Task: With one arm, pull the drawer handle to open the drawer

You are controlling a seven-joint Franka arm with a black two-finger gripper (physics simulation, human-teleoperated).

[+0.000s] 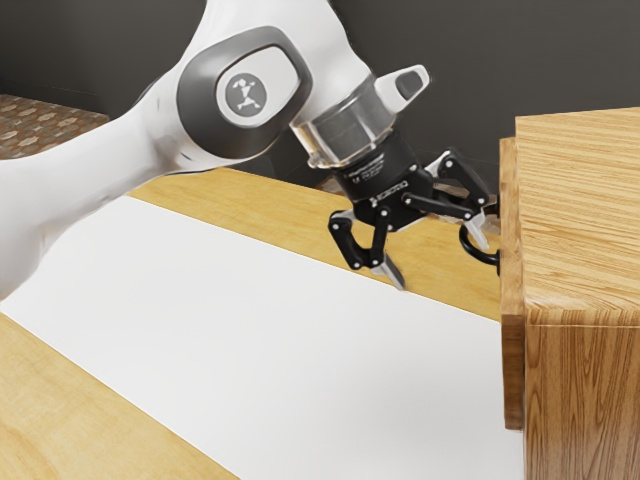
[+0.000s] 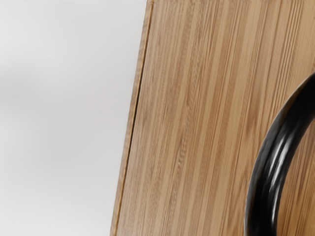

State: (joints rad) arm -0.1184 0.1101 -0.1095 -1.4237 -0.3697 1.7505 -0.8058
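Just off the drawer front, the jaws stand wide and hold nothing: one fingertip sits right by the black handle, and the other hangs well out over the worktop. Whether the near fingertip touches the handle I cannot tell. I judge the step in hand to be the approach. The handle is reached but not gripped, and the front seems to lie close against the cabinet, so the pull has not begun. The next move calls for hooking the handle loop with the near finger, the jaws still wide open, then drawing straight back away from the cabinet, along the line of the arm. The exterior view gives the spread of the jaws, the white sheet on the worktop and the cabinet standing at that view's right. The wrist view gives what the side camera cannot: the handle is a glossy rounded loop curving close under the hand, set against the straight grain of the front. It also shows the front's edge strip, with the sheet beyond.
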